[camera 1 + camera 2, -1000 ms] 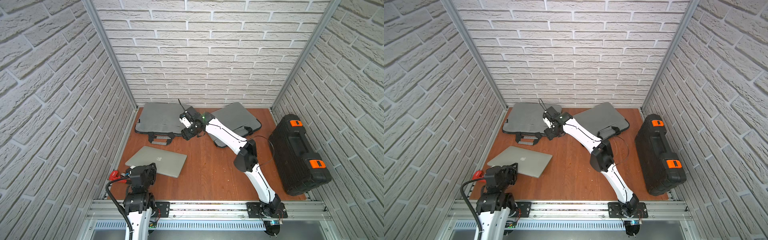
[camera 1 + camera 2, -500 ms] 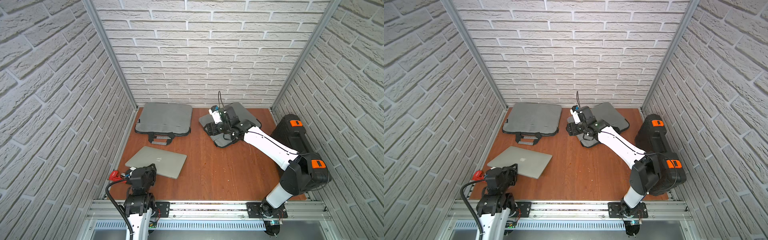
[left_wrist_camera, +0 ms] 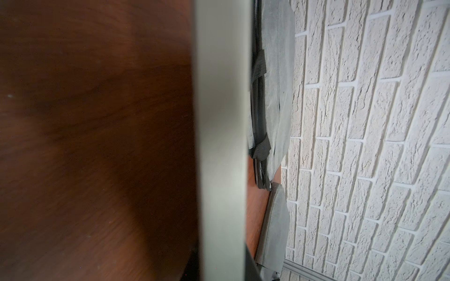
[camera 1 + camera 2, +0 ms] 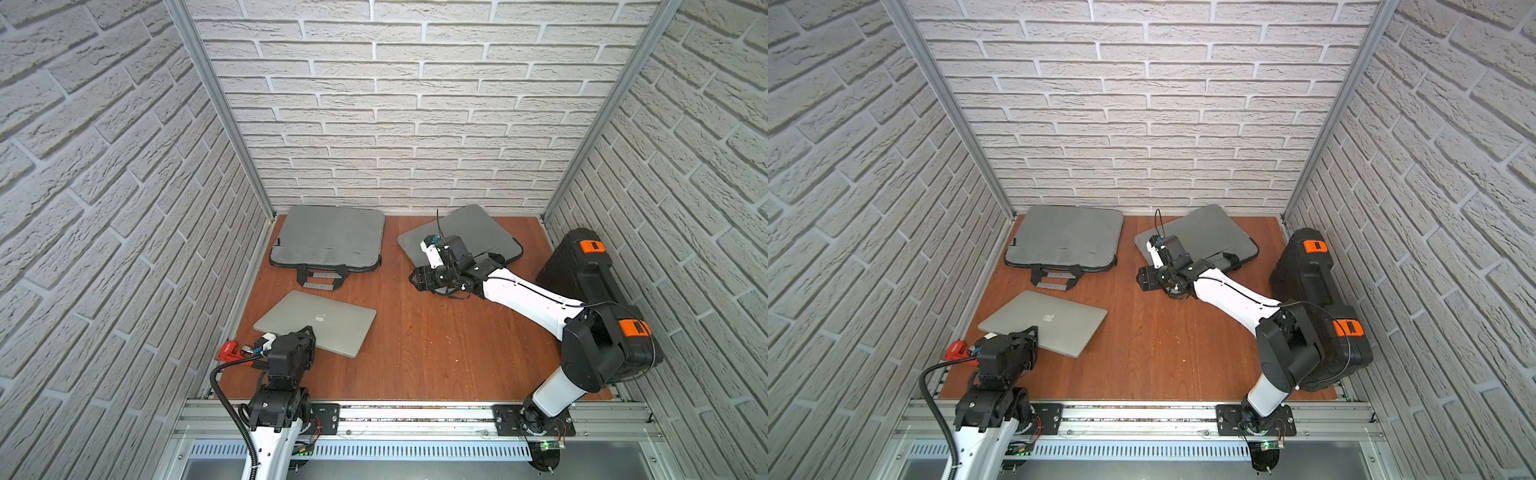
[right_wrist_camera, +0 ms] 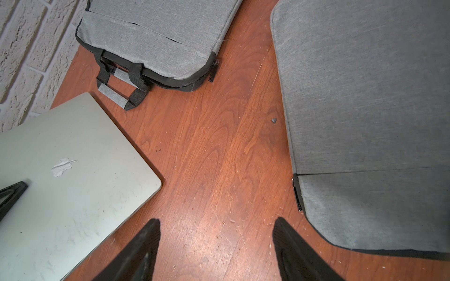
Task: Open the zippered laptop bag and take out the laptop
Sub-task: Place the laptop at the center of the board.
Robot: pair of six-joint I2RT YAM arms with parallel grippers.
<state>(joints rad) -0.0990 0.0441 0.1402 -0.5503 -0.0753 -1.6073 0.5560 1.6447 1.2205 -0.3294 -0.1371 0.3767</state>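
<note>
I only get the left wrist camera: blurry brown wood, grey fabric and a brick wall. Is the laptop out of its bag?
Observer: Yes. The closed silver laptop is held by its edge in the left gripper, raised off the wooden table, outside both the handled bag and the second bag.
Operator: And the other arm, is it carrying anything?
Observer: No. The right gripper is open and empty, over bare wood between the laptop and the second bag.

Robot lab test cell: faux-brick panel walls (image 4: pixel 415 104), aluminium mounting rail (image 4: pixel 415 414), wooden tabletop (image 4: pixel 436 353).
</note>
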